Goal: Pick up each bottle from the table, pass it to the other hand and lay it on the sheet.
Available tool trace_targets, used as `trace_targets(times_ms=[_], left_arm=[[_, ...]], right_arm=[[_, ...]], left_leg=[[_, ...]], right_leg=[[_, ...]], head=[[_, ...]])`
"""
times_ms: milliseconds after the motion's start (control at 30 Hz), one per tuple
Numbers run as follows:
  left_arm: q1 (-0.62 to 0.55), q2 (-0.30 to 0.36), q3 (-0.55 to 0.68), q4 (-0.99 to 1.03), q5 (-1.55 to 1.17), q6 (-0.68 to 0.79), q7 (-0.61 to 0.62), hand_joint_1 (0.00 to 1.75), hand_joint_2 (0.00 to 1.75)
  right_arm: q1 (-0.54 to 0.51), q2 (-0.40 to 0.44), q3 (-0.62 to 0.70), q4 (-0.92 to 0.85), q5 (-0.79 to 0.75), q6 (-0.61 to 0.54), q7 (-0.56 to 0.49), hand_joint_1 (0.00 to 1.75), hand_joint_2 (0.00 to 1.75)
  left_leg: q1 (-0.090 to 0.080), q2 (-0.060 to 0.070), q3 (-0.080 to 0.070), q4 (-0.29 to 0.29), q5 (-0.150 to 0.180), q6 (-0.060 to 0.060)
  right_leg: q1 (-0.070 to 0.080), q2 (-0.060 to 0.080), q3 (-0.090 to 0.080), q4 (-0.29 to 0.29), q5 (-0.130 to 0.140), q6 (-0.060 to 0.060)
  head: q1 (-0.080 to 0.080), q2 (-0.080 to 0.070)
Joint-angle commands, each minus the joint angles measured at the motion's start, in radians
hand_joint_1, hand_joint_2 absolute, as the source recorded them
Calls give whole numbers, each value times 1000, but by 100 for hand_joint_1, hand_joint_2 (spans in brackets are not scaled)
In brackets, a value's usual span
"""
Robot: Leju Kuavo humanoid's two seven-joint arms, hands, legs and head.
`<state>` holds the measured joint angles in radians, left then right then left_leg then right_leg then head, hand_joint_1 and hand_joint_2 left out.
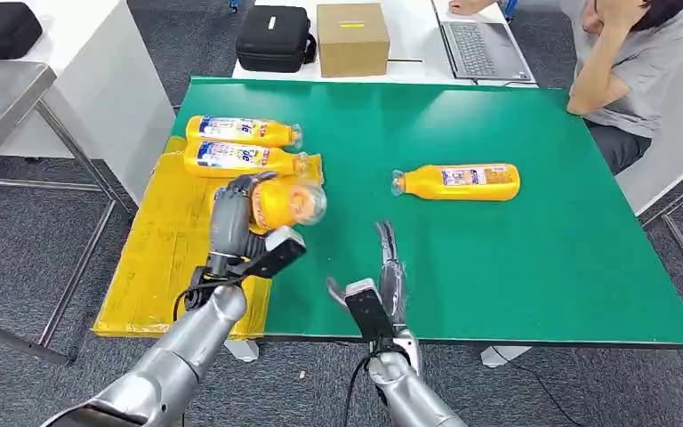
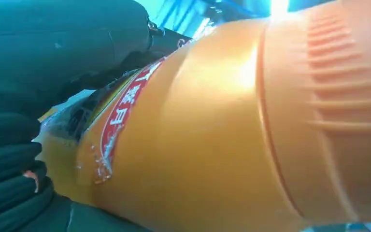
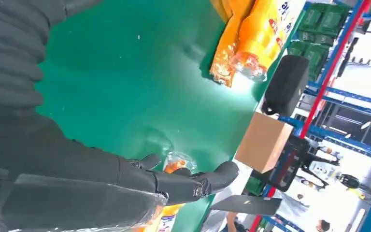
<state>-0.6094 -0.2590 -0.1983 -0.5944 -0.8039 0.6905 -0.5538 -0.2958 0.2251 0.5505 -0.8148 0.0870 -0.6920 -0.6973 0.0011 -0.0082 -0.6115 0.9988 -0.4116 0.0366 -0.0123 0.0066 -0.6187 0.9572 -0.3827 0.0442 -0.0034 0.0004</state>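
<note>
Two orange plastic bottles (image 1: 242, 144) already lie on your yellow sheet (image 1: 156, 267); left hand (image 1: 236, 218) grips a third (image 1: 289, 203) above its edge, long axis toward you. Left wrist: fingers (image 2: 9, 169) wrapping it. Right wrist: right hand (image 3: 125, 179) spread, empty, nearer the last bottle (image 1: 458, 181) crosswise on the green surface (image 1: 542, 267).

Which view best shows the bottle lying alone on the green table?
The head view: the lone bottle lies whole on its side, apart from both hands. The right wrist view shows part of it behind the right hand. The left wrist view shows the held bottle instead.
</note>
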Motion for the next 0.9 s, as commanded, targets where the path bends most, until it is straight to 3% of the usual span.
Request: trace_targets(times_ms=[33, 100, 433, 600, 767, 900], left_arm=[[-78, 26, 21, 101, -127, 8, 100, 175, 175], [-87, 48, -27, 130, -278, 8, 222, 175, 175], [-87, 48, -27, 130, -278, 8, 222, 175, 175], [-120, 95, -172, 218, -606, 8, 560, 175, 175], [-139, 118, -228, 272, -737, -19, 714, 175, 175], [-166, 130, -311, 297, -767, -149, 801, 175, 175]], right_arm=[[22, -44, 18, -53, -1, -3, -1, 0, 175], [21, -43, 13, -51, -7, 6, -1, 0, 175], [21, -43, 13, -51, -7, 6, -1, 0, 175], [14, -37, 2, -34, -6, 9, -1, 0, 175], [18, -38, -11, -25, -6, 15, -1, 0, 175], [14, -38, -17, -18, -2, 20, -1, 0, 175]], left_leg=[[1, 0, 3, 0, -1, -1], [0, 1, 2, 0, -1, -1], [1, 0, 2, 0, -1, -1], [0, 1, 3, 0, -1, -1], [1, 3, 9, 1, -5, -4], [1, 1, 5, 1, -3, -2]], right_leg=[[1, -1, 3, 0, -2, -1], [1, 0, 2, 0, -1, -1], [1, -1, 2, 0, -1, -1], [0, 0, 3, 0, -1, -1], [1, 1, 8, 2, -5, -3], [1, 0, 5, 1, -4, -2]], head=[[0, 0], [0, 0], [0, 0], [0, 0], [0, 0], [0, 0]])
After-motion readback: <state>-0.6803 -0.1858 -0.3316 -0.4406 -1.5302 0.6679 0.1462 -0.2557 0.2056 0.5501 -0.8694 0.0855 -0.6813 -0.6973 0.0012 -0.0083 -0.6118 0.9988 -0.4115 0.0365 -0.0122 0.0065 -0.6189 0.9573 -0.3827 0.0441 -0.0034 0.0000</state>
